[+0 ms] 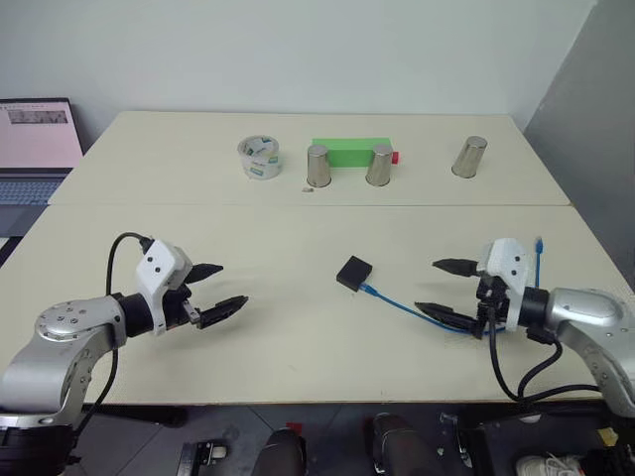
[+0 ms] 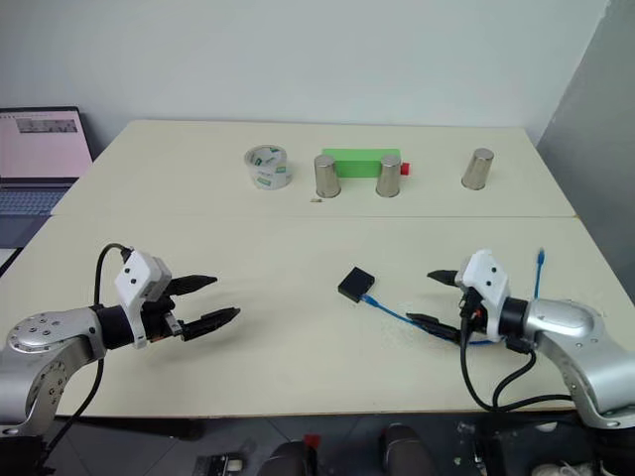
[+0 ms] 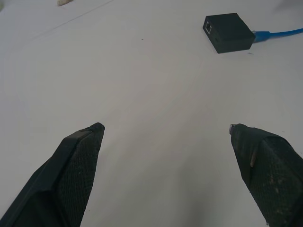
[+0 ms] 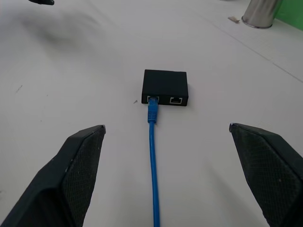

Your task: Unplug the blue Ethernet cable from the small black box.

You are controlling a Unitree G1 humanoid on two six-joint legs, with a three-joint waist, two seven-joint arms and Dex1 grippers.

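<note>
We start with the pale desk (image 1: 298,337), where the small black box (image 1: 354,273) lies flat near the middle, between our two arms and nearer the right one. The blue Ethernet cable (image 1: 402,303) is plugged into one of two ports on the side facing our right end effector (image 1: 444,287) and trails along the desk under that arm, its free plug lying beyond the wrist.

Both end effectors hover with fingers spread wide and hold nothing; the left end effector (image 1: 218,288) is well apart from the box.

We judge the box light and smooth, so it would likely slide or lift if the cord alone were pulled; one end effector should pin or pinch it by its flat sides. The cable looks thin and limp, so the hold belongs on the stiff plug (image 4: 152,113) just beside the port, where a latch tab probably needs pressing.

As for writing, the tape roll (image 1: 259,158) at the far side carries green markings we cannot read, and the laptop (image 1: 35,149) screen text is too small
</note>
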